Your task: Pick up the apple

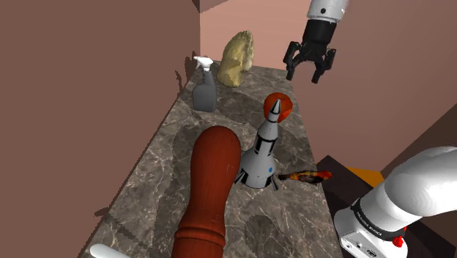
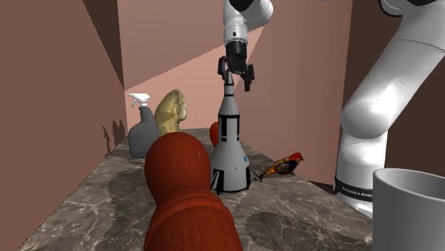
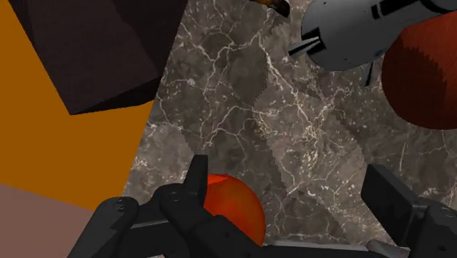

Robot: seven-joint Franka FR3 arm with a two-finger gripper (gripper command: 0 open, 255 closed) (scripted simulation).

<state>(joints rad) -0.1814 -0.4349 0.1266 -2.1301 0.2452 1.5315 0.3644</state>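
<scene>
Shoulder view looks down along the counter (image 1: 293,220), second exterior view low from its end; both share the rocket (image 1: 264,145).

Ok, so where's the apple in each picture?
Shoulder view: the apple is mid-picture, peeking out behind the rocket's nose.
Second exterior view: a red sliver just left of the rocket, mostly hidden.
Wrist view: partly behind one black finger, across from the rocket.
Shared landmark: the rocket.
</scene>
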